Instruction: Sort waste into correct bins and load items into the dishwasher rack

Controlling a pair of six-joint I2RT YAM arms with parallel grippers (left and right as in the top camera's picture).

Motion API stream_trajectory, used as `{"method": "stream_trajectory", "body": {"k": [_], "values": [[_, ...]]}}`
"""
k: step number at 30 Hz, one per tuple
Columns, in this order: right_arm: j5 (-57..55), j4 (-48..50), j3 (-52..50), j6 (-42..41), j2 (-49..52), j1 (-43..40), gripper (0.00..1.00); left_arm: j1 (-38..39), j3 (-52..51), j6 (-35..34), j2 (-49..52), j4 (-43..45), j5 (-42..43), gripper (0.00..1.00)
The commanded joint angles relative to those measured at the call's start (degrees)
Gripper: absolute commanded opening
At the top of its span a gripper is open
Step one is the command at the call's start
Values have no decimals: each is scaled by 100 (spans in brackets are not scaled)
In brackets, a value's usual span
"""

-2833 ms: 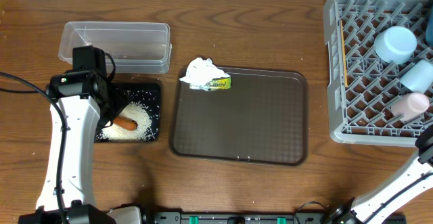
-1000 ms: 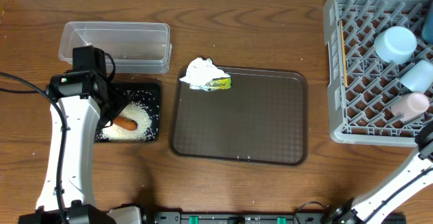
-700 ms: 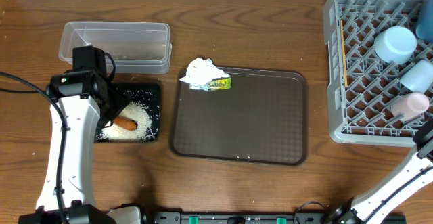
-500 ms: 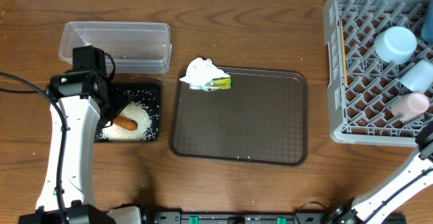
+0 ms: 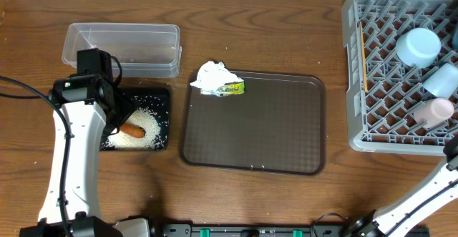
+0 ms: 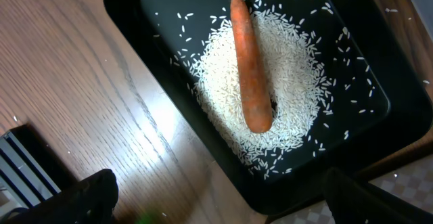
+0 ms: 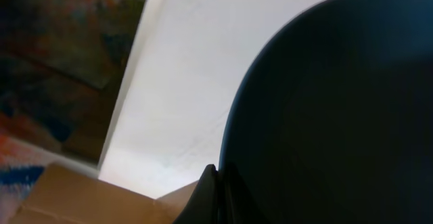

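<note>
The carrot lies on the heap of rice in the black tray. My left gripper hangs open well above the tray's left side, and it also shows in the overhead view. The crumpled tissue and the yellow-green wrapper lie on the brown tray's back left corner. My right gripper is shut on the rim of the large teal-blue bowl, outside the overhead view. The grey rack holds the small light-blue bowl, two pale cups and the chopsticks.
The clear tub stands behind the black tray. The brown serving tray lies in the middle of the table. The right arm rises from the front right corner beside the rack.
The right arm has shifted slightly at the right edge of the overhead view. The left arm and the things on the table have not moved.
</note>
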State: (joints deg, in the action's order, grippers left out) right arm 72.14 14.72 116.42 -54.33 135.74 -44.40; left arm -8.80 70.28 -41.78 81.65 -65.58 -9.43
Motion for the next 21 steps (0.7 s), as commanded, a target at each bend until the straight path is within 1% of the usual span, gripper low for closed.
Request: {"method": "stream_trajectory", "body": {"k": [1,4,9,21], "values": [[-157,507,-157,-1010,369,79,1,-20,72,-28,0,-15,-111,99],[-138,728,-157,-1126,369,140,1,-20,72,-28,0,-15,-114,99],[-138,452,-157,-960,437,201,1,-20,72,-28,0,-15,-114,99],[-116,267,-157,-1036,518,105,1,-20,72,-28,0,-15,-111,99]]}}
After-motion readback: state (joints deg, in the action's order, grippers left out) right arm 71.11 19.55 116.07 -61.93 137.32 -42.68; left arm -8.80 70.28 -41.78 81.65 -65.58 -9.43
